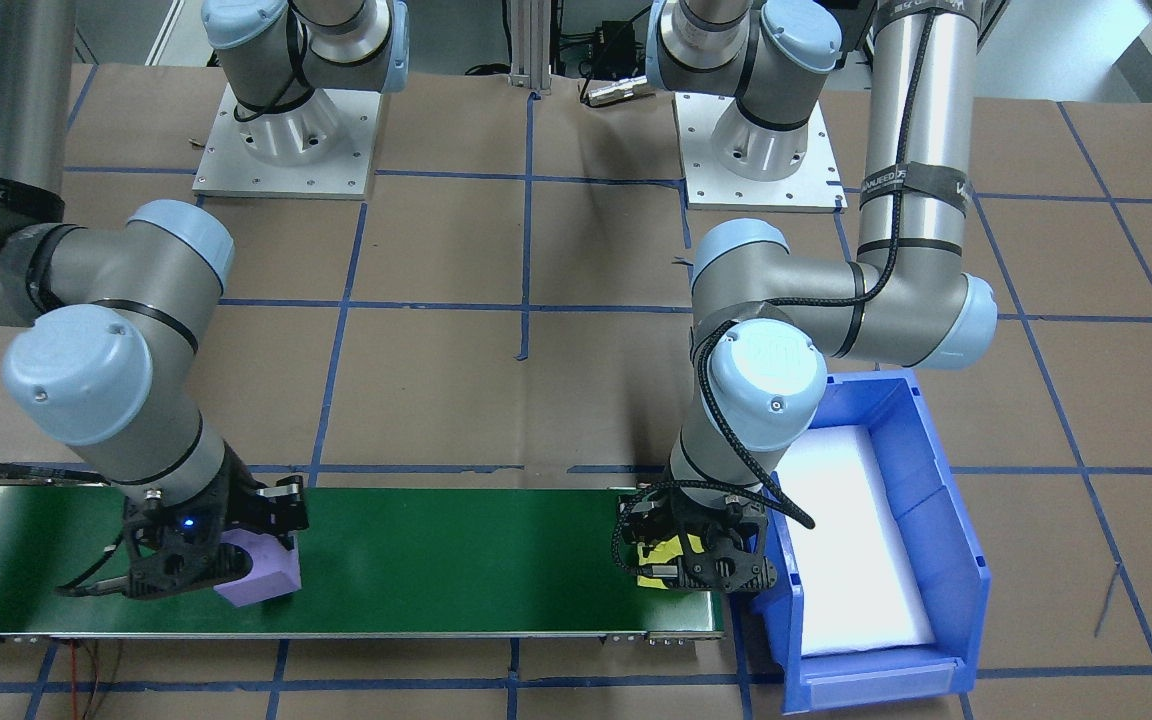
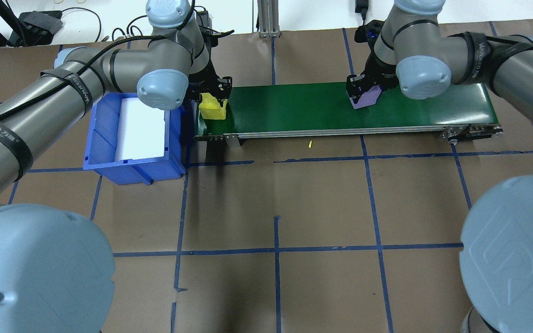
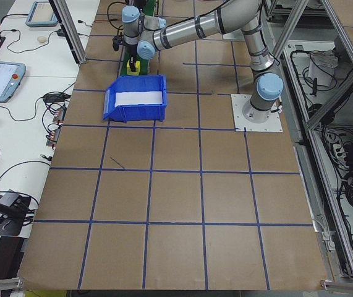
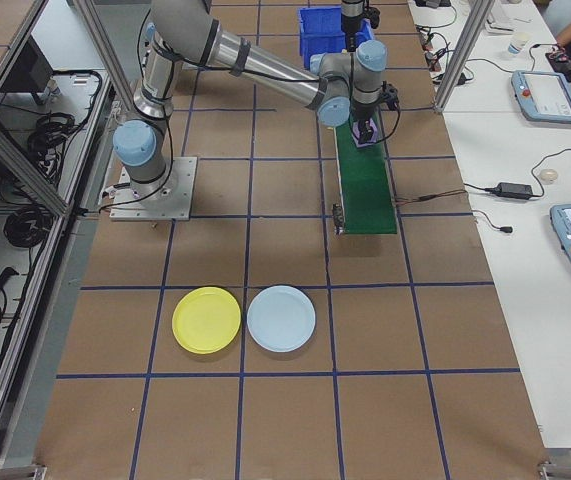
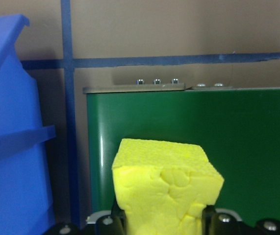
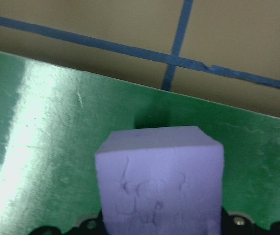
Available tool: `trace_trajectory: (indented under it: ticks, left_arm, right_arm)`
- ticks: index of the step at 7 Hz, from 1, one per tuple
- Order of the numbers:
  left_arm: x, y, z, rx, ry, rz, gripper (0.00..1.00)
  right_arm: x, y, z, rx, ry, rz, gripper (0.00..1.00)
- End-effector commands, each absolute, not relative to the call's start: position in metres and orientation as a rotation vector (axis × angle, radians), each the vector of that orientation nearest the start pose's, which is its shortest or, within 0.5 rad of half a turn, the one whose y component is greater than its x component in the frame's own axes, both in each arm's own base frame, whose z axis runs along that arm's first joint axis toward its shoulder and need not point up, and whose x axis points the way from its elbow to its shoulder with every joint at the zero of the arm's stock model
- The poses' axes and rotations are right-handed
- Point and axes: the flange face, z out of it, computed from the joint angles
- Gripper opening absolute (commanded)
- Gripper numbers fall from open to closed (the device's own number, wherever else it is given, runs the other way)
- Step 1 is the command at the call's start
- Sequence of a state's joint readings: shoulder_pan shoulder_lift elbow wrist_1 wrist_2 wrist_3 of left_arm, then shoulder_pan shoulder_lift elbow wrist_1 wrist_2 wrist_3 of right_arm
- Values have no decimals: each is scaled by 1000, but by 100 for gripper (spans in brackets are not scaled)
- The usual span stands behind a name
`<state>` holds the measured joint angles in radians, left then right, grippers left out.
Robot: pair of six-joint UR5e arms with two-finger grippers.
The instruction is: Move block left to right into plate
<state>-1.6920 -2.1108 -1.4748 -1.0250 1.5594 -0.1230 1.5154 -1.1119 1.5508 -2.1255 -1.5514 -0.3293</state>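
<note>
Left claw (image 2: 213, 102) clamps a yellow block (image 2: 213, 109), right claw (image 2: 363, 95) a purple block (image 2: 365, 98), fingertips mostly hidden

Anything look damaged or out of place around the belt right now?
Yes. The yellow block in the left gripper is torn and lumpy on its near face, and the purple block in the right gripper is creased too. A small yellow scrap lies on the brown table just off the green belt.

Brown table top (image 3: 176, 204) with blue tape grid, white side desk (image 4: 525, 190) with cables alongside
</note>
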Motion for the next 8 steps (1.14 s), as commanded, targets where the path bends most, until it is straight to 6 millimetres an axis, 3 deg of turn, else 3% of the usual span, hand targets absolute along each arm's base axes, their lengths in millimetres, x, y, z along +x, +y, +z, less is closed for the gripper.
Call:
trace_trajectory:
  ticks: [1, 2, 3, 4, 5, 6, 7, 8]
  left_arm:
    - [-215, -655, 317, -13, 3162, -253, 100]
    - [-211, -626, 364, -4, 3160, -227, 100]
    - [-207, -601, 413, -4, 3157, -271, 100]
    - [-199, -574, 448, 0, 3151, -269, 100]
    - [-176, -555, 478, -53, 3146, -263, 100]
    - [-147, -530, 503, -22, 3143, -174, 100]
    - [-139, -499, 527, 56, 3130, -144, 100]
    - [-140, -487, 532, 62, 3131, -151, 100]
  right_arm:
    - [-7, -625, 353, -758, 3268, -59, 30]
    - [-89, -595, 386, -900, 3276, 14, 30]
    - [-186, -565, 382, -946, 3246, 112, 30]
    - [-262, -530, 370, -961, 3209, 166, 30]
    - [-303, -501, 354, -913, 3197, 203, 29]
    - [-335, -470, 323, -849, 3175, 240, 29]
    - [-368, -440, 279, -823, 3179, 215, 29]
    - [-396, -422, 237, -852, 3169, 134, 31]
